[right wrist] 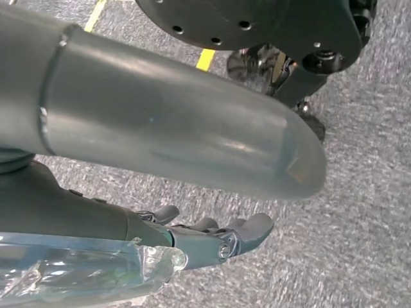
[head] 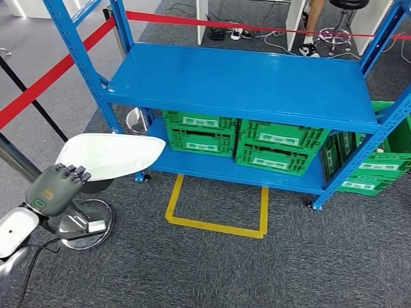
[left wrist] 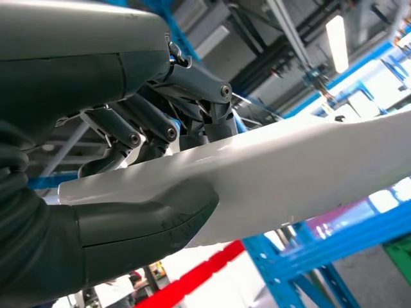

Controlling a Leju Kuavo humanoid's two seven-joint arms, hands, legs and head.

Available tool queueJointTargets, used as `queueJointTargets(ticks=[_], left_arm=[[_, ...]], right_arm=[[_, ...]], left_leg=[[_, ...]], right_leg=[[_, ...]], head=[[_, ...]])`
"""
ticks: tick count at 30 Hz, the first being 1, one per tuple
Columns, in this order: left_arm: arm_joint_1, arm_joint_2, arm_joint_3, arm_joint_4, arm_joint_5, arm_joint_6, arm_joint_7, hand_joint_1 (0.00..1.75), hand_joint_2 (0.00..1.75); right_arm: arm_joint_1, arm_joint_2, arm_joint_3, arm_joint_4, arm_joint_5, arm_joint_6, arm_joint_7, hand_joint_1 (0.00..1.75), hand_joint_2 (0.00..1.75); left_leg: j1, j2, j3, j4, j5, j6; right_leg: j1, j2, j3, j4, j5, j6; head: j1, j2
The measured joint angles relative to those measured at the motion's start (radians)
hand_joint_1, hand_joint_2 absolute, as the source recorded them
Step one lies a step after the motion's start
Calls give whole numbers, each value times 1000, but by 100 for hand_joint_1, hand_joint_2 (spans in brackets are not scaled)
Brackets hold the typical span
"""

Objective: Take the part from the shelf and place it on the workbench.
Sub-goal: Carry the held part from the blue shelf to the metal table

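Observation:
My left hand [head: 54,187] grips a long, flat white part [head: 112,154] at its near end, low at the left of the head view, in front of the blue shelf [head: 242,83]. Up close in the left wrist view, the thumb lies under the white part [left wrist: 291,167] and the dark fingers [left wrist: 145,128] curl over its top. My right hand [right wrist: 213,234] hangs over the grey carpet with its fingers loosely extended and nothing in them.
Green crates [head: 200,131] stand on the shelf's lower level, with more crates [head: 373,160] at the right. A yellow floor outline [head: 218,224] lies before the shelf. A red barrier tape [head: 43,80] on a chrome-based post [head: 87,224] runs at the left. A person's legs [head: 310,25] stand behind.

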State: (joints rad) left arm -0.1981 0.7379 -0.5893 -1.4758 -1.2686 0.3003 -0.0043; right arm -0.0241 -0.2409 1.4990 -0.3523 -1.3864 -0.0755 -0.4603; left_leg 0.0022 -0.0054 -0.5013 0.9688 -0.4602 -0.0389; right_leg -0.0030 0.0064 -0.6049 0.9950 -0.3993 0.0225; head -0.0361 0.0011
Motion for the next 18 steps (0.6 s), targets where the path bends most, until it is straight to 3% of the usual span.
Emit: queueJointTargets(ticks=[3, 4, 5, 7, 8, 9, 10, 11, 12, 13, 15, 16, 18], left_arm=[[7, 2, 7, -3, -7, 2, -2, 175, 175], [10, 2, 8, -3, -10, 3, -3, 175, 175], [13, 2, 10, -3, -12, 3, -4, 175, 175], [17, 2, 13, -4, -16, 3, -4, 175, 175], [19, 2, 13, -4, -18, 3, -5, 175, 175], [19, 2, 13, -4, -19, 3, -7, 175, 175], [20, 2, 13, -4, -20, 3, -10, 175, 175], [20, 2, 14, -4, -21, 3, -12, 175, 175], [20, 2, 14, -4, -21, 3, -15, 175, 175], [20, 2, 15, -4, -22, 3, -17, 175, 175], [19, 2, 18, -4, -23, 3, -20, 175, 175], [18, 2, 20, -4, -23, 3, -21, 175, 175], [16, 3, 22, -5, -23, 3, -21, 175, 175]], right_arm=[[-1, 10, 0, 22, -3, 7, 1, 0, 0], [0, 14, 0, 28, -5, 8, 3, 0, 0], [0, 18, 0, 35, -6, 10, 4, 0, 0], [-2, 28, 1, 47, -7, 14, 7, 0, 0], [-4, 32, 1, 53, -8, 16, 8, 0, 0], [-6, 36, 1, 59, -8, 17, 8, 0, 0], [-8, 40, 1, 65, -8, 19, 9, 0, 0], [-9, 42, 1, 71, -8, 22, 10, 0, 0], [-10, 44, 1, 77, -8, 24, 10, 0, 0], [-11, 46, 1, 82, -7, 26, 10, 0, 0], [-16, 48, 1, 92, -6, 29, 10, 0, 0], [-17, 49, 1, 96, -6, 30, 10, 0, 0], [-18, 51, 1, 98, -6, 31, 10, 0, 0]], left_leg=[[-3, 1, -13, -16, 10, 24], [-3, 3, -22, -16, 19, 34], [-1, 5, -33, -18, 29, 43], [-2, 6, -57, -17, 49, 52], [-4, 7, -72, -17, 59, 54], [-5, 7, -87, -16, 69, 54], [-7, 6, -102, -16, 79, 54], [-8, 6, -115, -16, 90, 53], [-9, 6, -127, -15, 100, 51], [-11, 5, -136, -14, 110, 47], [-13, 5, -147, -11, 128, 39], [-13, 6, -149, -11, 134, 35], [-11, 6, -150, -11, 142, 30]], right_leg=[[-2, 2, -15, 2, 12, 15], [-2, 2, -25, 16, -7, 20], [-3, 2, -39, 51, -46, 24], [-3, 0, -76, 177, -148, 28], [-3, 0, -90, 245, -181, 28], [-2, 0, -94, 293, -187, 28], [-1, 1, -84, 312, -168, 25], [0, 1, -60, 296, -133, 22], [2, 1, -17, 246, -100, 16], [5, 0, 41, 170, -92, 10], [9, 0, 137, 22, -118, 2], [11, 0, 158, -18, -135, 0], [12, 0, 155, -28, -138, -1]], head=[[1, 0], [2, 0], [2, 0], [3, 0], [3, 0], [3, 0], [2, 0], [2, 0], [2, 0], [2, 0], [1, 0], [1, 0], [1, 0]])
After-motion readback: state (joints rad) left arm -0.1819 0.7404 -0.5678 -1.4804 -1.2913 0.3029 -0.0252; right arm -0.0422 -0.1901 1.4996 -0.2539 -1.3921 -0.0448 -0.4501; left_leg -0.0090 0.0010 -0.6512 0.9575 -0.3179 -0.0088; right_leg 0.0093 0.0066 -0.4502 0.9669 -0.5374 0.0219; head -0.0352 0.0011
